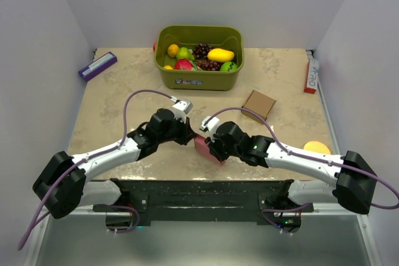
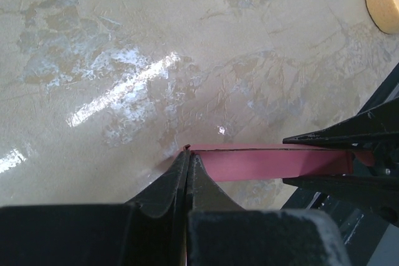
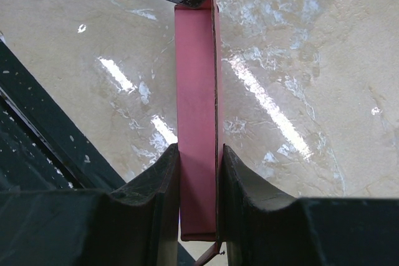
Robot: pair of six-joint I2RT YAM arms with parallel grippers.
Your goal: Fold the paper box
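As your right end effector clamps the box and left end effector pinches its corner, fold that end closed.

Bright, even light from above fills the top view, leaving only soft, short shadows on the table. Both wrist views show streaky white glare across its glossy top. Up close, the left end effector and right end effector look dark and slightly soft; the paper box is sharper.
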